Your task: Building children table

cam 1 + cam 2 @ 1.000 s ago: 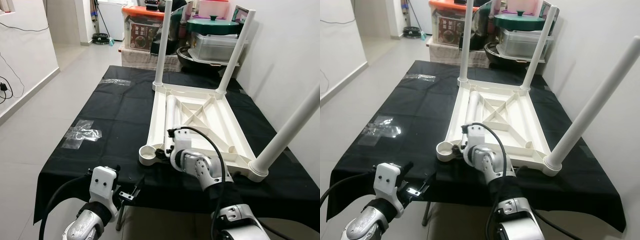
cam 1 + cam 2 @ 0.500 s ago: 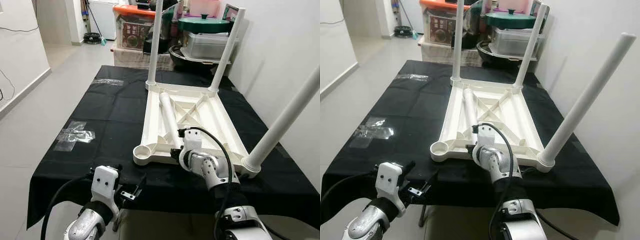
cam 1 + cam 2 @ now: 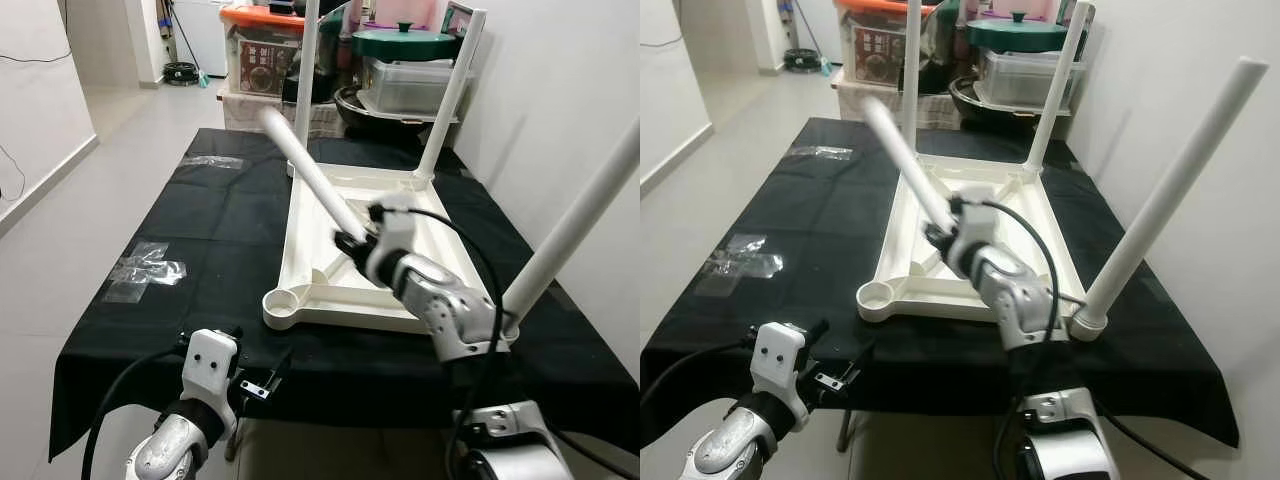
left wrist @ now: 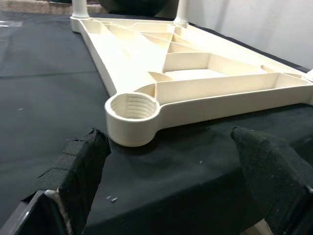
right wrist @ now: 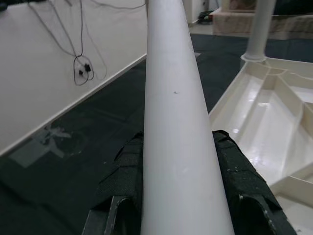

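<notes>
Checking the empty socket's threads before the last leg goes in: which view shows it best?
Left wrist view: the socket sits close, its inner threads visible. Both eye views show it smaller, at the tabletop's near-left corner, threads indistinct.

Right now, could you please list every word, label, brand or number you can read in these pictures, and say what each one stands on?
No text can be read.
The printed label on the storage box behind the black-covered table: too small and blurred to read.
The upturned white table, the loose leg held in the right pincer, and the left pincer: no markings visible.
</notes>
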